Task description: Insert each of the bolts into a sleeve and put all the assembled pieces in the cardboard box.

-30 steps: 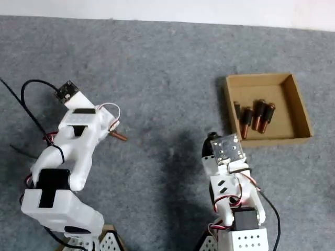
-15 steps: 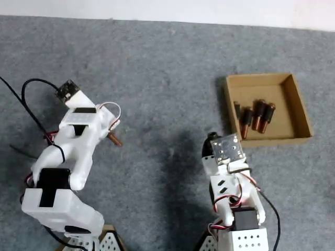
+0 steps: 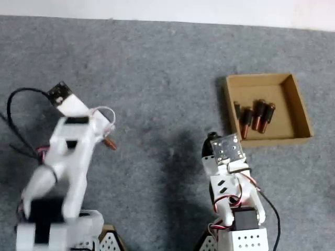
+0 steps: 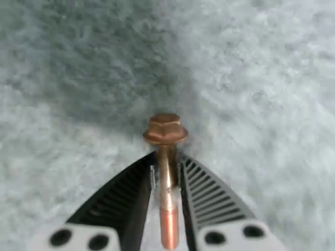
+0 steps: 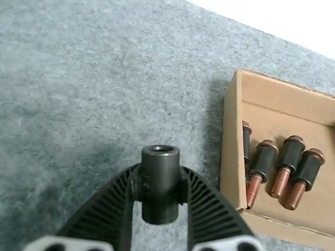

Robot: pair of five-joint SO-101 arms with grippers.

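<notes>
"Copper-coloured hex-head bolt (image 4: 166, 129) on the left, black cylindrical sleeve (image 5: 160, 191) on the right. Which step is this?"

"Mating the pair, I'd judge. The left gripper (image 4: 166, 162) has its jaws clamped on the bolt's shank, over the grey felt worktop (image 3: 167, 63) at the left. The right gripper (image 5: 160, 172) has its jaws closed on the sleeve, just near and left of the brown cardboard box (image 3: 229, 107). The two parts are well apart."

"And the box?"

"Four assembled pieces (image 3: 255, 116) lie in it side by side, toward its left wall, so much of the job looks done."

"Which way does the bolt point?"

"Its long axis runs across the jaws, with the hex head out on one side of the fingertips and the threaded end out on the other. From above it seems aimed right and a little near, though it is small there and I may be off on the tilt."

"The sleeve?"

"Its long axis runs across its jaws too, with the open bore facing up."

"Next move?"

"Bring both arms toward the middle and line the two axes up. The threaded end has to enter the bore, and it sticks out sideways from the left jaws. I'd expect that to call for a turn of the wrist or a fresh grip before anything slides home."
</notes>
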